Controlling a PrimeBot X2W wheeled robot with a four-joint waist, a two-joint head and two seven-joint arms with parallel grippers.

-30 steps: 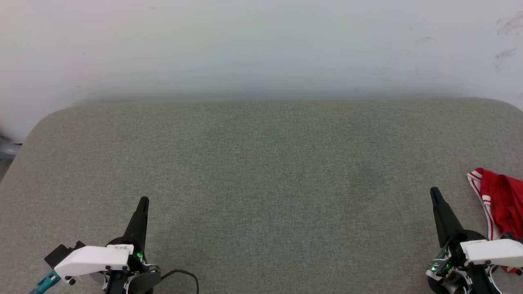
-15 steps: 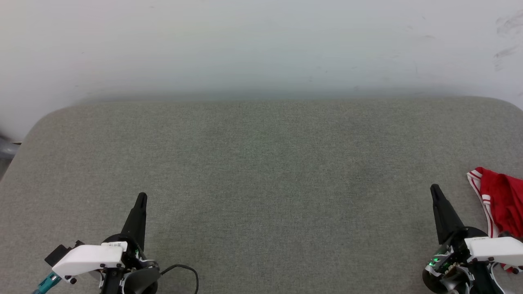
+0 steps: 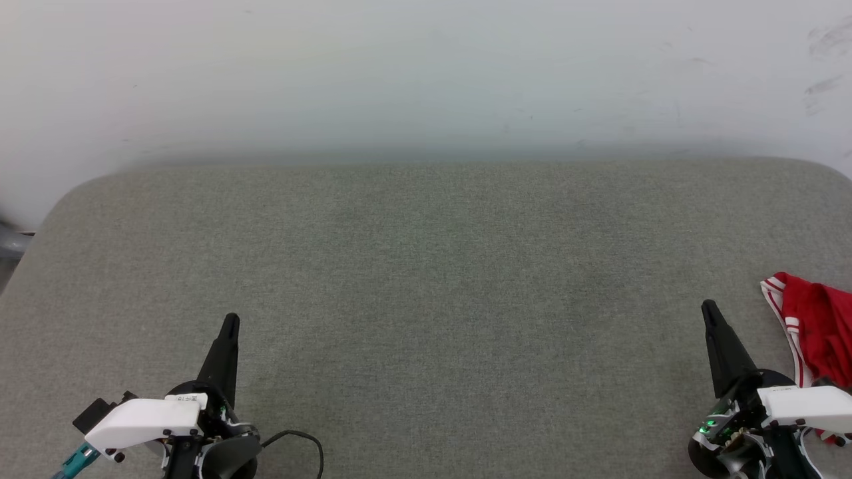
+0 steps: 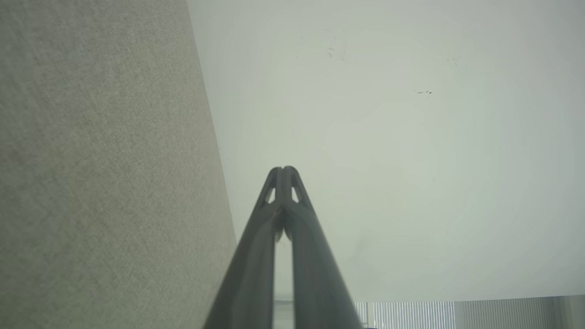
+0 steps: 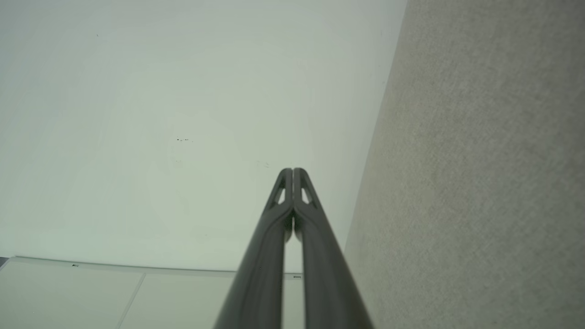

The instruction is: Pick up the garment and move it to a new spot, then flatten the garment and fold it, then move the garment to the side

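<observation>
Grey woven cushion top [image 3: 426,299]; crumpled red jersey with white-striped trim [image 3: 815,326] lies at its right edge, just beside my right claw [image 3: 709,311], seemingly part cut off. That and my left claw [image 3: 230,324] pinched together, empty. Light, limp, likely slippery cloth; I'd pinch the striped hem

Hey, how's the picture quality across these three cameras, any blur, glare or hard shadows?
Head view: soft, even light, no glare or hard shadows; the grey padded surface is sharp, the red garment is cut by the right edge. Left wrist view: hazy, with the left gripper soft near the lens. Right wrist view: the same haze; the right gripper blurs toward the bottom edge.
</observation>
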